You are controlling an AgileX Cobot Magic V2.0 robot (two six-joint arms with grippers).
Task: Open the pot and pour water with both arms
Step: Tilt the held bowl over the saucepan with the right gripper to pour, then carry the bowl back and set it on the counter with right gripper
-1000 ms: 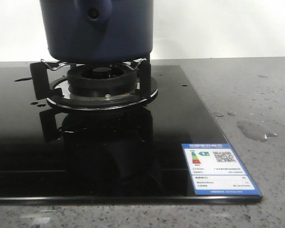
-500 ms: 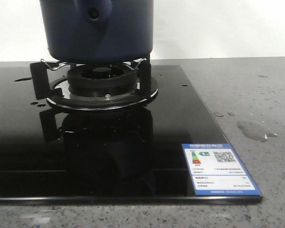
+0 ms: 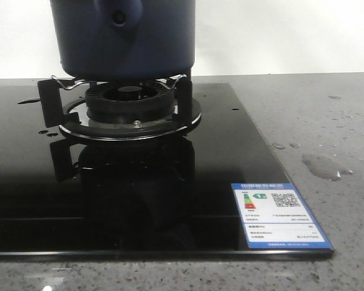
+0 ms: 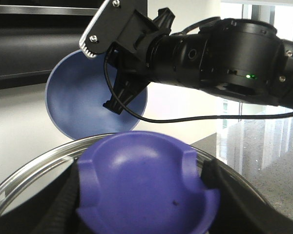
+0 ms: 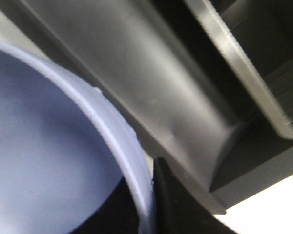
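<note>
One pot [image 3: 124, 39], dark navy, sits on the wire supports over the single burner [image 3: 130, 103] of a black glass hob [image 3: 230, 145], stub handle with its dark hole facing the front camera. Only writing anywhere is one blue-bordered sticker [image 3: 280, 215] at the hob's near right corner: it's got a QR code, a coloured arrow chart like an energy rating, and a few rows of print too small to read. No brand I can make out. The grey speckled surface [image 3: 315, 115] to the right has one bigger puddle [image 3: 321, 165] plus some small drops.

Left wrist view looks down at a blue knob [image 4: 146, 183] over a metal rim [image 4: 34, 173]; the left tool's black fingers show at the bottom, on either side of the knob. Same view shows the right tool [image 4: 118, 97] clamped on the edge of a blue bowl held up in the air. Right wrist view is a blurry pale-blue rim [image 5: 117, 141] close up, with large dark grey shapes beside it.
</note>
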